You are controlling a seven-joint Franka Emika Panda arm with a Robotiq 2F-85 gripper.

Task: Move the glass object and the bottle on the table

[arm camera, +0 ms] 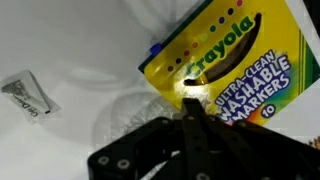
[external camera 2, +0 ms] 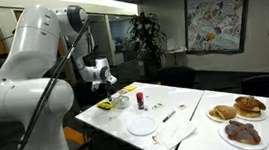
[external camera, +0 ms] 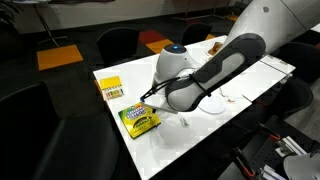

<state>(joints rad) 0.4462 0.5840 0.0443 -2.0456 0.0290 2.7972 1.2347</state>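
Gripper (arm camera: 190, 125) hovers low over the large white rectangular table (external camera: 172, 140). In the wrist view its dark linkage fills the bottom centre and the jaws look closed together with nothing between them, though the blur leaves some doubt. The small round shallow clear-glass dish (arm camera: 128, 122) is only a faint ribbed ring just left of the fingertips, close to the lower corner of the yellow Crayola marker box (arm camera: 225, 65); whether they touch cannot be told. A small clear wrapper (arm camera: 25, 95) lies well apart at the left edge. In an exterior view the tiny upright bottle with a red top and dark body (external camera 2: 140, 99) stands just left of centre, behind the opaque white round plate (external camera 2: 142, 124). Handling, as judgement: the dish is rigid, light, slick and chip-prone, and it sits too flat for a side grab. It likely needs one finger inside the rim and one outside with low force, or a push by the rim across the table. The bottle is light, stiff and top-heavy for its footprint, so it tips easily. Best hold is on the body below the cap, jaws square to it, with a vertical approach.
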